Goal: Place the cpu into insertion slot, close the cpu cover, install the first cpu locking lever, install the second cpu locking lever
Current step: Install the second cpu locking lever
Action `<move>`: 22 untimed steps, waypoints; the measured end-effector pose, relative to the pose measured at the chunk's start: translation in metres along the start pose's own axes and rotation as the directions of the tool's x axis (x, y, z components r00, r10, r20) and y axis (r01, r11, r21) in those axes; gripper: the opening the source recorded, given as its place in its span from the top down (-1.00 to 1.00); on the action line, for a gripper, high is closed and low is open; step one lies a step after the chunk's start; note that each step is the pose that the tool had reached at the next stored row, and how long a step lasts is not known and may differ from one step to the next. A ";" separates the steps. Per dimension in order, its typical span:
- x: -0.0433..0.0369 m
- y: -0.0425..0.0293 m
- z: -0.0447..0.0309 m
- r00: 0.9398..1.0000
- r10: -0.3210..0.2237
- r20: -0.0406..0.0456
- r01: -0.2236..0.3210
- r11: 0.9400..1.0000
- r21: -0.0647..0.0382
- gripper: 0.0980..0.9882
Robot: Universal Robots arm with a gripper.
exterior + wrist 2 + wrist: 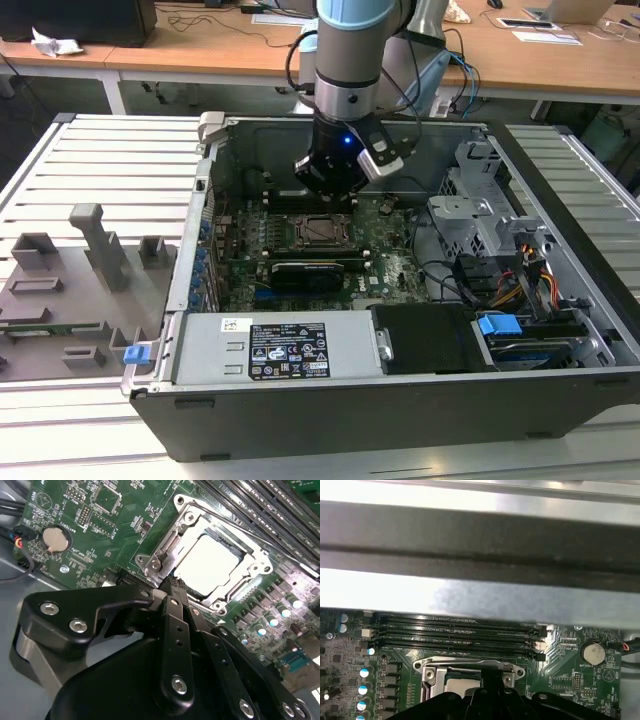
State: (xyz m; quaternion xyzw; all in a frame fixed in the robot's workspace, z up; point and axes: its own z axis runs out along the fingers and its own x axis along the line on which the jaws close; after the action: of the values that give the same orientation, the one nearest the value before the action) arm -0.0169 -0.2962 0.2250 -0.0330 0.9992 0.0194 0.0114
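Exterior view: gripper (330,190) is low inside the case (200,240), just at 12 o'clock of the insertion slot (296,232). The cpu (325,228) is seated in it. A long black card (305,270) lies at 6 o'clock of the slot, and the drive cage (470,210) is well apart at 3 o'clock.

Second wrist view: the cpu cover (230,597) lies flat around the cpu (210,565). Gripper (172,582) is clenched, nothing visible between the jaws, tips at the cover's edge. My read is that we're on the lever steps (can't tell if either lever is latched). This calls for a small, controlled push along the frame edge.

First wrist view: memory slots (455,630) sit just beyond the cpu cover (470,664), with the case wall (480,535) behind them. Room is tight on that side, so I'd judge straight up to be the free exit.
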 end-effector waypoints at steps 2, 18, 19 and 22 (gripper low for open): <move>-0.0002 0.0002 -0.0075 1.000 0.000 0.000 0.000 1.000 0.000 0.98; 0.0005 -0.0139 -0.0182 1.000 0.000 0.000 0.000 1.000 0.000 0.98; 0.0005 -0.0143 -0.0183 1.000 0.000 0.000 0.000 1.000 0.000 0.98; 0.0007 -0.0162 -0.0184 1.000 0.000 0.000 0.000 1.000 0.000 0.98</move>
State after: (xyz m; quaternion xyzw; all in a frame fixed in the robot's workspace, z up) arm -0.0169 -0.3131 0.2427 -0.0330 0.9992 0.0192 0.0113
